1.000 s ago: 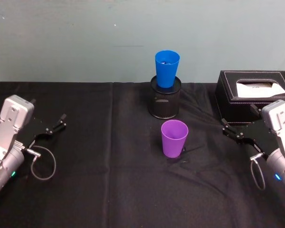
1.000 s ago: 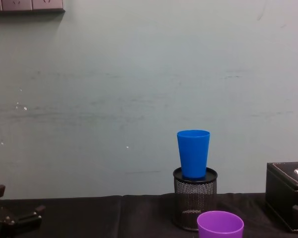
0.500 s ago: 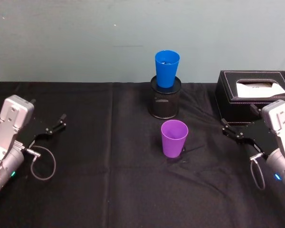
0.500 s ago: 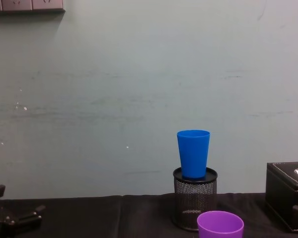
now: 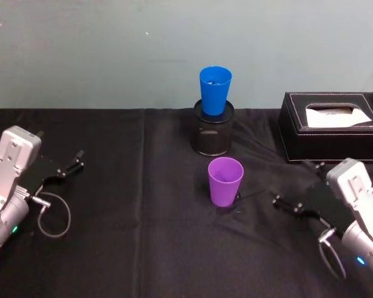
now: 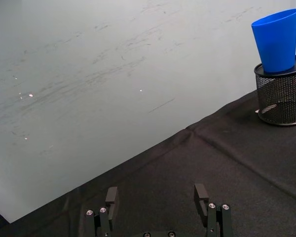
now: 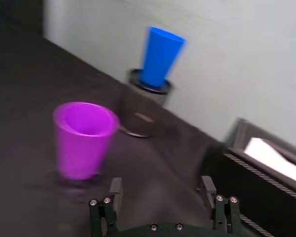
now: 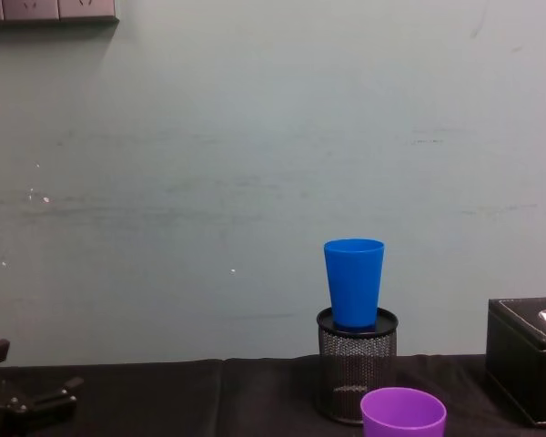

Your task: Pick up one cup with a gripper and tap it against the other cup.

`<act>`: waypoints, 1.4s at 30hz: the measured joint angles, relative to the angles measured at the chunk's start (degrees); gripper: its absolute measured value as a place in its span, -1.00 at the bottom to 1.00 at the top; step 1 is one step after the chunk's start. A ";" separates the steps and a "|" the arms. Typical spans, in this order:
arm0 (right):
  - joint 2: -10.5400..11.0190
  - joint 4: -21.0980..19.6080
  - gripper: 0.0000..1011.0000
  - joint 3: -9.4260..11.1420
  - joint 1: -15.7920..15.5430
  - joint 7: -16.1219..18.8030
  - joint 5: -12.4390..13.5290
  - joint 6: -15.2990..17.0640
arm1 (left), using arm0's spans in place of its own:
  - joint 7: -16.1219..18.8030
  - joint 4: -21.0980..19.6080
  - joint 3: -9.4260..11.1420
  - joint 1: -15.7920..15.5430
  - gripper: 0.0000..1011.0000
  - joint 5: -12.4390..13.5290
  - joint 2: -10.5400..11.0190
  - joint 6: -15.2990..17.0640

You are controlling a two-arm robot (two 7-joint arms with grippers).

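There are two cups, one mesh holder, one tissue box and two grippers on a black cloth-covered table (image 5: 137, 242).

Nearest on the right, the black two-fingered right gripper (image 5: 291, 181) sits low over the cloth on its silver-grey arm. It points left and slightly far, toward the middle of the table. Its fingers are spread wide with nothing between them, as the right wrist view (image 7: 161, 183) confirms. It is near the purple cup but apart from it, to that cup's right.

Nearest on the left, the black left gripper (image 5: 79, 159) hovers above the cloth at the table's left side, well apart from both cups. Its silver-grey arm slants back toward the near left corner. Its fingers are also parted and hold nothing (image 6: 156, 191).

The smooth, tapered purple plastic tumbler (image 5: 225, 181) stands upright on the cloth in the middle of the table, rim up. Nothing touches it (image 7: 84, 138).

Just beyond it stands the round black wire-mesh pen holder (image 5: 213, 135), also upright. The bright blue tapered plastic tumbler (image 5: 215, 90) is standing on the holder's flat top with its rim up. Its whole body rises above the holder's rim in the chest view (image 8: 354, 282). The purple tumbler and the holder are close, with a gap of cloth between them.

To the far right lies the black rectangular leather-look tissue box with pale stitching (image 5: 332, 138). A white tissue (image 5: 336, 115) shows in its top slot. The box is well apart from the cups.

Behind everything runs a plain pale grey-green wall (image 5: 81, 49).
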 joint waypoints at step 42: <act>-17.88 17.26 0.80 -1.05 9.05 16.14 6.79 -3.66 | 0.00 0.00 0.00 0.00 0.98 0.00 0.00 0.00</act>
